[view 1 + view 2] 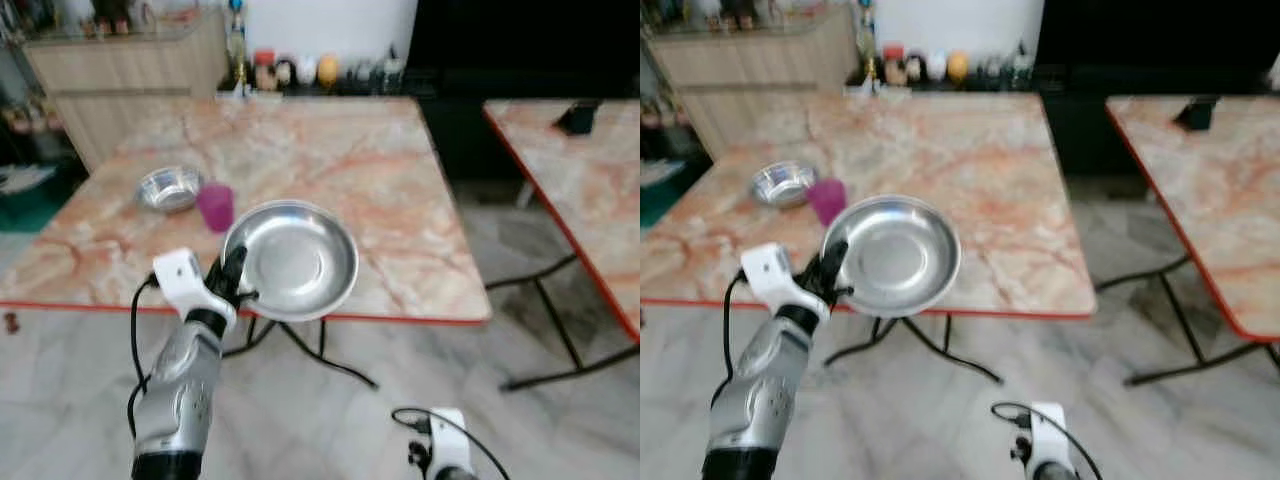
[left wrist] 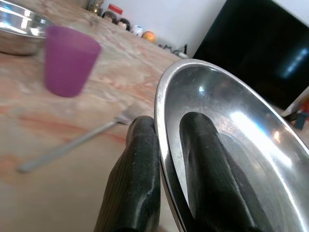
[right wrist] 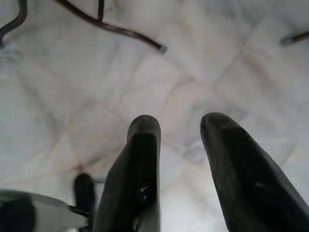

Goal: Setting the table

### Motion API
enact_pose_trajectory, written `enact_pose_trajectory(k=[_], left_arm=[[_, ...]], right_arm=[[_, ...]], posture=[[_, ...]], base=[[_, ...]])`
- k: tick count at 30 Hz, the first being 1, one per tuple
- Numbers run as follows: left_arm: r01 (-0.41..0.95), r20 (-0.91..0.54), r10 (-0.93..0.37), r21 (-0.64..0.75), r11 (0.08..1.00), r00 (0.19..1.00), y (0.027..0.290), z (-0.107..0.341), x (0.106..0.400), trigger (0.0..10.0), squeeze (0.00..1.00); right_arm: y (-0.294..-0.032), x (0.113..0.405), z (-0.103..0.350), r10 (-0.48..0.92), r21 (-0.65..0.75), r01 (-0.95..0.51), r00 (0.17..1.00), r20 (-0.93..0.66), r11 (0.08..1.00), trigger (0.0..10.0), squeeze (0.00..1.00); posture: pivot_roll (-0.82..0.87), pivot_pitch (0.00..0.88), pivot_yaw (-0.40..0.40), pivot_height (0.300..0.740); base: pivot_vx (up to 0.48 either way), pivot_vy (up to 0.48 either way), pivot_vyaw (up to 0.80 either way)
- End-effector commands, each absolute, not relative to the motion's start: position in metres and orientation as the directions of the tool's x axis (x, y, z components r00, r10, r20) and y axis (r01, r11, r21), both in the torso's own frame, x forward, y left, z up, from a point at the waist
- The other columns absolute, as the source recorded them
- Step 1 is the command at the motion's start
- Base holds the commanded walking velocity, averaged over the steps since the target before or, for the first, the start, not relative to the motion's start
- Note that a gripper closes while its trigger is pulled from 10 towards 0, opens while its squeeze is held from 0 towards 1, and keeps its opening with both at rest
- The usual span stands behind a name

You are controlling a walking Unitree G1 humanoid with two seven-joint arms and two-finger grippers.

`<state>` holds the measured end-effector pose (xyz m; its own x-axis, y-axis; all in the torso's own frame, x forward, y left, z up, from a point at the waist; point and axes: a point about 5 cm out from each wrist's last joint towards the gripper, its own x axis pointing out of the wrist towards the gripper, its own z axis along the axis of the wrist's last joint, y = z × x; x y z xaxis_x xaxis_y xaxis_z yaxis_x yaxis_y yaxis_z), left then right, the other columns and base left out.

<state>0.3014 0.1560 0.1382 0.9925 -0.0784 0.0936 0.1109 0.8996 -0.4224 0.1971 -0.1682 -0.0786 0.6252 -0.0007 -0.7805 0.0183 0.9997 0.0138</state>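
My left gripper is shut on the near-left rim of a shiny steel plate, held over the front edge of the marble table. In the left wrist view one black finger lies outside the plate rim and the other inside. A purple cup and a small steel bowl stand on the table to the left of the plate. A fork lies on the tabletop near the cup. My right gripper hangs low over the tiled floor, fingers apart, holding nothing.
A second marble table stands to the right across a gap of floor. Jars and bottles stand on a dark counter behind the near table. A wooden cabinet stands at the back left. Black table legs cross under the front edge.
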Motion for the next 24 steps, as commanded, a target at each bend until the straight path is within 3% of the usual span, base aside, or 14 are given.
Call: enact_pose_trajectory(k=[1,15,24], left_arm=[[0.087,0.103,-0.049,-0.402,0.911,0.993,0.166,0.142,0.302,10.0,0.00],[0.084,0.102,-0.047,-0.399,0.913,0.994,0.166,0.143,0.302,10.0,0.00],[0.088,0.099,-0.053,-0.392,0.916,0.994,0.167,0.142,0.303,10.0,0.00]], right_arm=[[-0.159,0.203,-0.076,0.021,0.033,0.007,0.639,-0.769,0.999,10.0,0.00],[-0.205,0.199,-0.071,-0.024,0.007,0.045,0.658,-0.753,0.999,10.0,0.00],[-0.194,0.190,-0.078,-0.015,0.018,0.045,0.641,-0.768,0.999,10.0,0.00]], posture=[[-0.03,0.000,0.000,0.740],[-0.04,0.000,0.000,0.740],[-0.05,0.000,0.008,0.740]], base=[[0.000,-0.398,0.00],[0.000,-0.399,0.00],[0.000,-0.399,0.00]])
